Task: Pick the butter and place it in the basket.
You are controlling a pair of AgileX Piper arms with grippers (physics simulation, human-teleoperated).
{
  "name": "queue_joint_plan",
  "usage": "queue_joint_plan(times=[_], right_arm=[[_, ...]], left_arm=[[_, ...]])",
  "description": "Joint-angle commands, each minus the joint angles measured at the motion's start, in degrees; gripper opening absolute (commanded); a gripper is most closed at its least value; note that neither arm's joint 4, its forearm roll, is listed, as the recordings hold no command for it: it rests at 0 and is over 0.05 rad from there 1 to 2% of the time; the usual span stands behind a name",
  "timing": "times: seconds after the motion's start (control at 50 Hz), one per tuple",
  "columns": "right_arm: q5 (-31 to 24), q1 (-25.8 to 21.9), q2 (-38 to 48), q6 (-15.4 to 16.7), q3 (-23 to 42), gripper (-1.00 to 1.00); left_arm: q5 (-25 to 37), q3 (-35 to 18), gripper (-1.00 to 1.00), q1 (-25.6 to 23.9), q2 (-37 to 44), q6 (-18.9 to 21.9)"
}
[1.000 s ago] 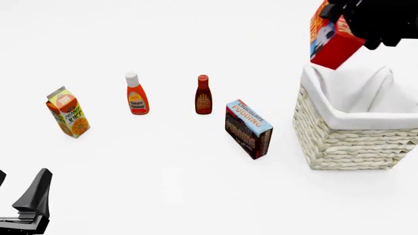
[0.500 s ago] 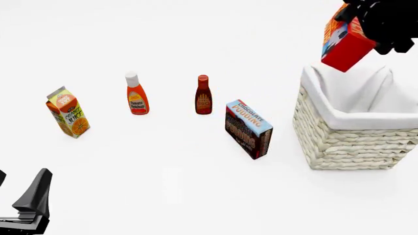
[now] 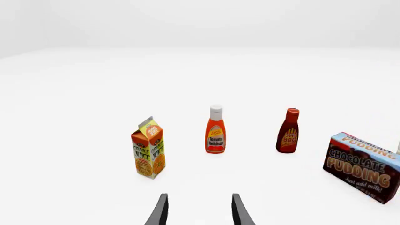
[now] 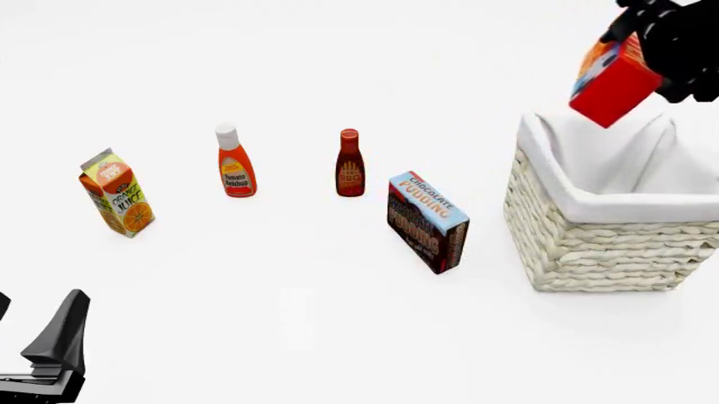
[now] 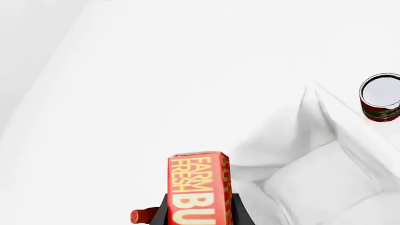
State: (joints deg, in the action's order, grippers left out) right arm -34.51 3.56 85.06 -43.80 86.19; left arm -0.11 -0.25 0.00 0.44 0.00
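The butter (image 4: 612, 84), a small red box with a blue end face, hangs tilted in my right gripper (image 4: 638, 52) above the far left part of the basket (image 4: 612, 248). In the right wrist view the butter (image 5: 196, 192) shows its yellow lettering between the two dark fingers, with the basket's white cloth lining (image 5: 312, 187) below it. The basket is cream-white wicker at the right of the table. My left gripper (image 4: 50, 353) is open and empty at the near left; its fingers (image 3: 161, 211) show in the left wrist view.
An orange juice carton (image 4: 116, 195), a tomato ketchup bottle (image 4: 235, 166), a BBQ sauce bottle (image 4: 349, 165) and a chocolate pudding box (image 4: 427, 221) stand in a row left of the basket. A red can (image 5: 381, 97) stands beyond the basket.
My right gripper has carried the butter to the right and slightly down, from beside the basket's left rim to over its inside. The left arm has not moved.
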Motion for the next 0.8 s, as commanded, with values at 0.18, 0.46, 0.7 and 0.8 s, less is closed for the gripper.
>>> queue_joint_plan(times=[0.18, 0.46, 0.7, 0.8], right_arm=[[-4.3, 0.9, -1.6, -0.8, 2.2, -1.00], [-4.9, 3.0, -4.2, -4.5, -1.0, -1.00], [-5.7, 4.1, -3.8, -6.3, -1.5, -1.00], [-6.1, 4.5, -3.5, -6.4, -1.7, -1.00]], left_arm=[[0.0, 0.0, 1.00, 0.0, 0.0, 0.0], [0.0, 0.0, 1.00, 0.0, 0.0, 0.0], [0.0, 0.0, 1.00, 0.0, 0.0, 0.0], [0.0, 0.0, 1.00, 0.0, 0.0, 0.0]])
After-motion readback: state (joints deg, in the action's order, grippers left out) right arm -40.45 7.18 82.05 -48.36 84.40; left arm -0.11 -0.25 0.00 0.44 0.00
